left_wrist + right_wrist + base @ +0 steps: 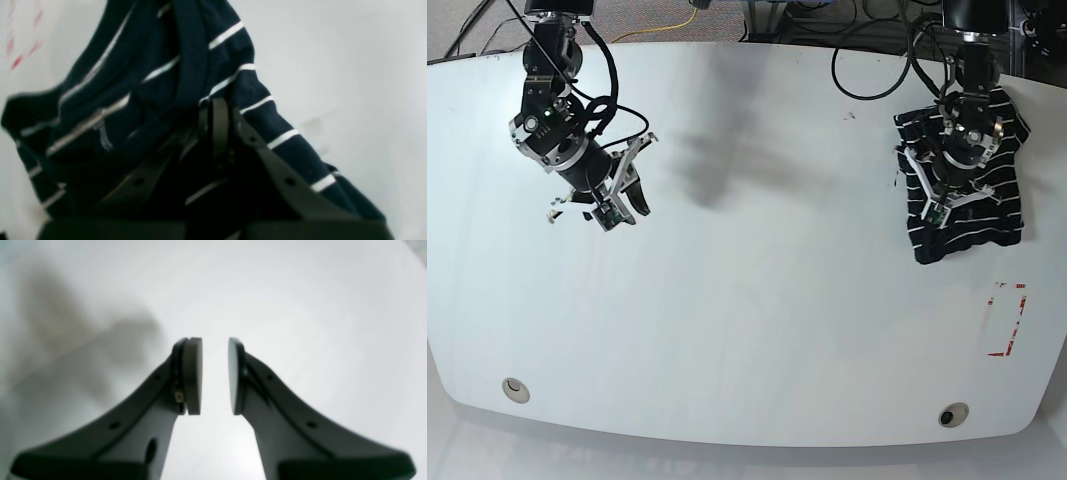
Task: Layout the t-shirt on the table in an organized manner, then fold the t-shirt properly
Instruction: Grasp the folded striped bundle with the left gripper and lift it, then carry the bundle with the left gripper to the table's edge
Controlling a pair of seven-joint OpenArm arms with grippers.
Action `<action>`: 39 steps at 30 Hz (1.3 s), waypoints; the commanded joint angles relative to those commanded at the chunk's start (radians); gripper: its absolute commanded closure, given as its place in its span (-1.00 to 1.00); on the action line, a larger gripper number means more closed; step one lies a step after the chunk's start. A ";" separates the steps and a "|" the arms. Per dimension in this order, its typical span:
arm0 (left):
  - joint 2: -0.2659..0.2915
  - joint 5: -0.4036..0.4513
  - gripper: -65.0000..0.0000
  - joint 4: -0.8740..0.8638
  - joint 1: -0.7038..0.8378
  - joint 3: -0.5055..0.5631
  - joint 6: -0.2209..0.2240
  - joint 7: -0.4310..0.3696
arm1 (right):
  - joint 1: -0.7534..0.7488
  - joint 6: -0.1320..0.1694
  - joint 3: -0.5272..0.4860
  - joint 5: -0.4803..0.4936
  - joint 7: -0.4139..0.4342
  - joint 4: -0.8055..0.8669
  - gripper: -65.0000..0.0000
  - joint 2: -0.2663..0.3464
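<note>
In the base view I see the t-shirt (967,205) bunched in a crumpled heap at the upper right of the frame, on the table (757,300), well above the red marking (1007,320) near the right edge. My left gripper (937,212) sits right on that heap. In the left wrist view its jaws are pressed together around a fold of the t-shirt (186,66), with striped cloth beneath and around both fingers (283,173), so it is grasping the shirt. The red marking (23,46) shows blurred in the upper left of that view.

My right gripper (622,212) is at the upper left of the base view, well apart from the shirt. In the right wrist view the right gripper (215,376) stands released, a clear gap between its pads (193,376), only white tabletop (300,306) beneath.
</note>
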 joint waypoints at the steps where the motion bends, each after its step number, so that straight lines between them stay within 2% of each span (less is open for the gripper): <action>1: 0.000 0.000 1.00 0.017 0.000 -0.003 -0.005 0.000 | 0.000 0.000 0.000 0.008 0.000 0.000 0.62 0.002; 5: 0.018 -0.002 0.99 0.094 0.003 -0.003 -0.008 0.034 | -0.002 0.000 0.000 0.009 0.000 0.000 0.62 0.002; 11: 0.133 -0.002 0.99 0.187 0.002 -0.002 -0.008 0.147 | -0.002 0.000 0.000 0.008 0.000 0.000 0.62 0.003; 19: 0.229 0.000 0.99 0.215 0.054 -0.002 -0.008 0.184 | -0.002 0.000 0.000 0.011 -0.002 0.002 0.62 0.003; 29: 0.227 -0.002 0.99 0.219 0.153 -0.018 -0.006 0.184 | -0.002 0.000 0.002 0.012 -0.023 0.002 0.62 0.003; 36: 0.222 0.000 0.99 0.219 0.163 -0.164 -0.009 0.190 | -0.002 0.000 0.002 0.012 -0.055 0.028 0.62 0.003; 39: 0.193 -0.002 0.99 0.219 0.163 -0.196 -0.009 0.203 | -0.002 0.000 0.002 0.012 -0.078 0.032 0.62 0.003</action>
